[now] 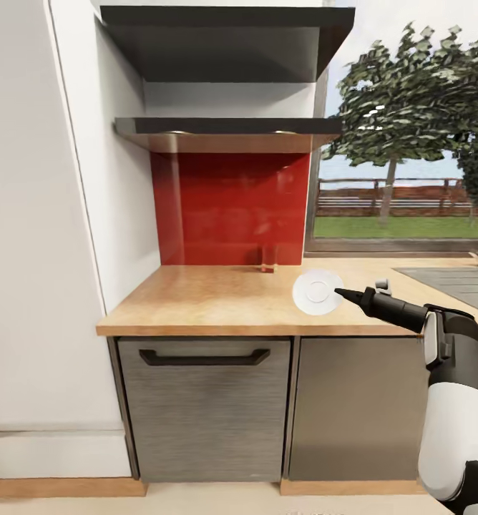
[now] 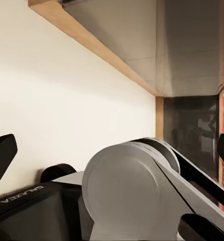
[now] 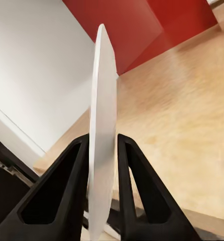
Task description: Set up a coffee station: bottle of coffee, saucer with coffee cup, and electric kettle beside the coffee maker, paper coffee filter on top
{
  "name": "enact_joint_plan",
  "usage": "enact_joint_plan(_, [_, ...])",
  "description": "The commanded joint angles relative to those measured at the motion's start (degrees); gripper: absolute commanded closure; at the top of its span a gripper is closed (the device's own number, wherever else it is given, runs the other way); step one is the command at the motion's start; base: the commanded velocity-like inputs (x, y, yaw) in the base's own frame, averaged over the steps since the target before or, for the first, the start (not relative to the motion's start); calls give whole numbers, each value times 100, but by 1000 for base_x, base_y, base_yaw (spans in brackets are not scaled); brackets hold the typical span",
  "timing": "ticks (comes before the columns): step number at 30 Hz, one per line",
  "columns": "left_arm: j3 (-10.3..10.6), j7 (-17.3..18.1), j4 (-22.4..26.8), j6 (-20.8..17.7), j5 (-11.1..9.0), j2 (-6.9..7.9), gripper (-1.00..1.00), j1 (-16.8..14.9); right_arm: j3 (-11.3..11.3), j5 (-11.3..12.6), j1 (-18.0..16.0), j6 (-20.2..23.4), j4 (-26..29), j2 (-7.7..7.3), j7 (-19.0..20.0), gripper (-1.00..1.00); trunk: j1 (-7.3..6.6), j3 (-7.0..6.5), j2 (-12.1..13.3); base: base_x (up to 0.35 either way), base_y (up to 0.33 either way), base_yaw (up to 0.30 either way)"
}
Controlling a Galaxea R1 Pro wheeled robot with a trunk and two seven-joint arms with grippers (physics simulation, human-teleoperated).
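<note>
The saucer [image 1: 317, 292], a small round white plate, hangs tilted just above the kitchen countertop [image 1: 210, 300], with my right gripper [image 1: 343, 293] shut on its rim. Seen along the fingers, the saucer [image 3: 103, 115] stands edge-on between both black fingers [image 3: 72, 186]. Two dark grey kitchen shelf boards [image 1: 228, 127] hang above the red backsplash. My left gripper [image 2: 113, 150] is open, its fingertips [image 2: 1, 155] spread wide over my own grey arm joint. The coffee maker, bottle of coffee, paper coffee filter, coffee cup and electric kettle are out of view.
A small brownish object [image 1: 268, 260] stands against the red backsplash [image 1: 232, 207]. A sink [image 1: 454, 282] is set in the worktop at the right under the window. A tall white panel [image 1: 38, 214] borders the counter's left end. A dishwasher front [image 1: 205, 400] sits below.
</note>
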State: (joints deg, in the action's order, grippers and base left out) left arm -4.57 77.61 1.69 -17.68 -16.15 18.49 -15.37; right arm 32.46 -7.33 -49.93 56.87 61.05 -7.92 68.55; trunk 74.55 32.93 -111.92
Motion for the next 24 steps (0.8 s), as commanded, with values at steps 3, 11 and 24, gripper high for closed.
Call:
enact_joint_plan(3, [-67,-11,0,-60,-266,30,-100,6,15,-50,-8,43,-1,2,62,100,-1,7,-3,0,-4,-248])
enact_joint_plan(11, [-84,-371,-2,-73,-1028,137,-100,210,15,-49,-8,43,-5,2,62,100,-1,-3,-3,0,-1,-252])
enact_joint_plan(24, [-88,-619,-2,-92,-1184,268,-100,442,15,-58,-8,43,-6,8,62,100,-1,-29,-3,7,-24,-201])
